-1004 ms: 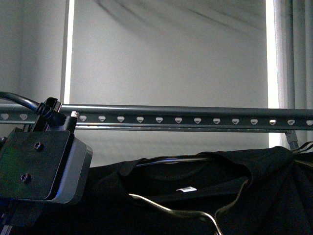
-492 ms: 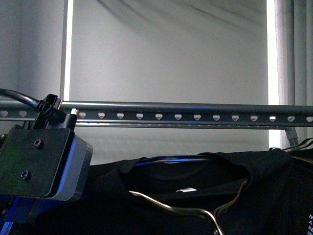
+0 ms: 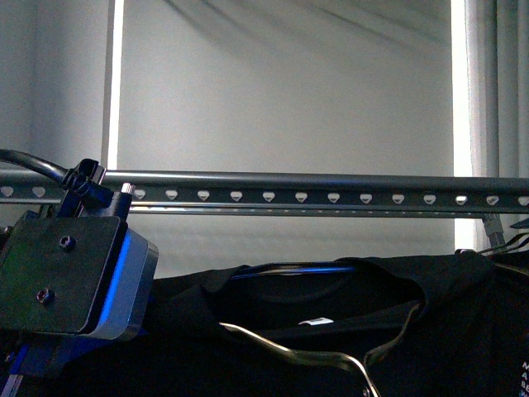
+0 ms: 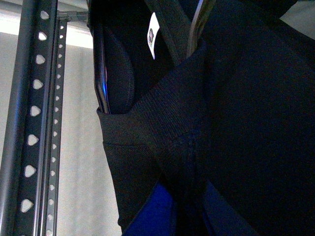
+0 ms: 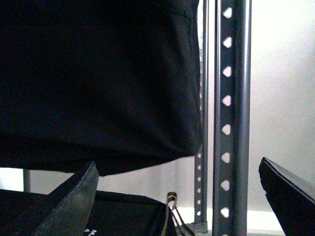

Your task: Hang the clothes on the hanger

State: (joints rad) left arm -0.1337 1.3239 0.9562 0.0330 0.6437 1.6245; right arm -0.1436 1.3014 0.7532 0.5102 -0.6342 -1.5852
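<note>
Left wrist (image 3: 74,277) up high, right pincer (image 5: 177,162) spread wide apart

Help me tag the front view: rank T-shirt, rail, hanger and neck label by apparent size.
1. T-shirt, filling the lower frame.
2. Rail, thin but spanning the full width.
3. Hanger, only thin wire showing, cut off below.
4. Neck label, smallest.
Camera distances differ, so true sizes may not match.

Grey metal rail (image 3: 331,184) level across the front view, punched with a row of small holes. Thinner perforated strip (image 3: 331,212) just beneath it. Behind, a pale blind (image 3: 281,91), flanked by bright strips of daylight (image 3: 115,83). At far right, grey curtain folds (image 3: 502,83). Same holed rail close up in both wrist views.
</note>
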